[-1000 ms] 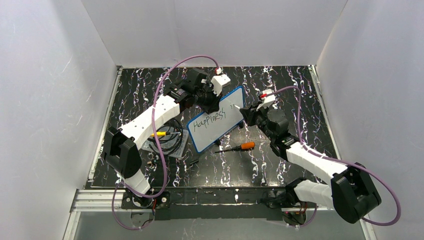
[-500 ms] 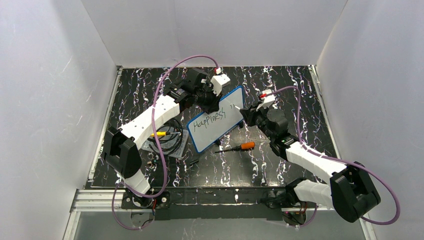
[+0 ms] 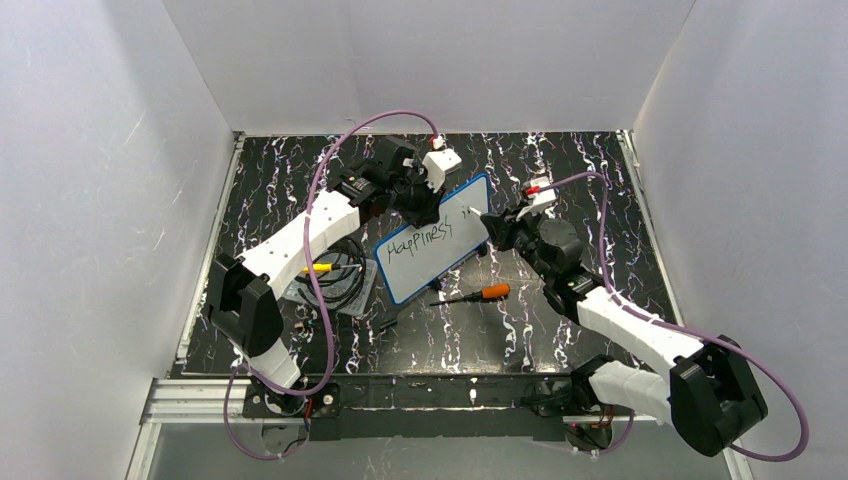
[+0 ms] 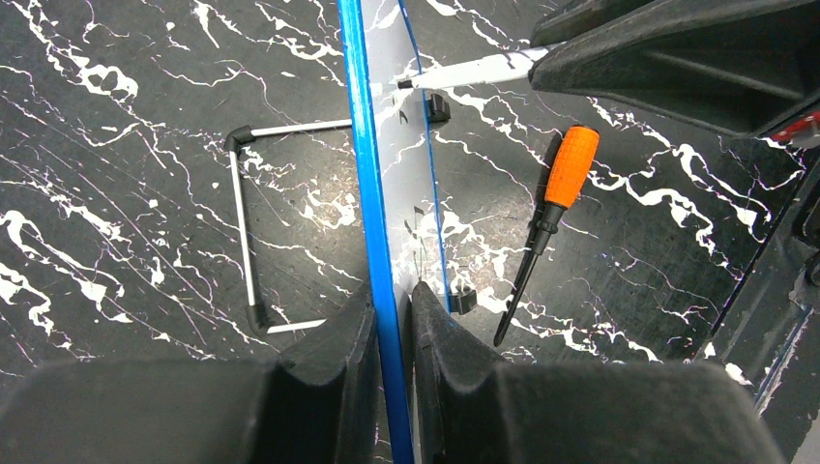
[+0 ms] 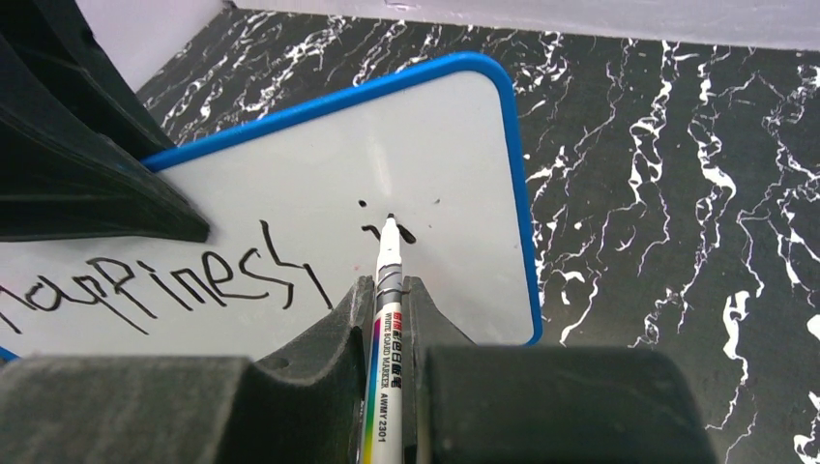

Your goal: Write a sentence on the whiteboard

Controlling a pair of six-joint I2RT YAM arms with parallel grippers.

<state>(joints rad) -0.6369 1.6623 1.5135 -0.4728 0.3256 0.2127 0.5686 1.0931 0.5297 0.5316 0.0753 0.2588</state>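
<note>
The whiteboard (image 3: 432, 250) stands propped on its wire stand (image 4: 242, 222) mid-surface (image 3: 480, 340). The left claw (image 4: 394, 298) pinches its blue top rim. The right claw (image 5: 389, 290) clamps the marker (image 5: 388, 253), tip at the sentence (image 5: 155, 280). Light, stiff and slick, the board would likely tip under pen pressure, so the rim is the sensible hold.

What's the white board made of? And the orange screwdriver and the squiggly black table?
The whiteboard: smooth, shiny white face, probably coated plastic or metal; blue plastic-looking rim. The screwdriver: matte orange handle, likely plastic or rubber; dark thin shaft, probably metal. The table: black with white veins like marble, maybe only a print.
</note>
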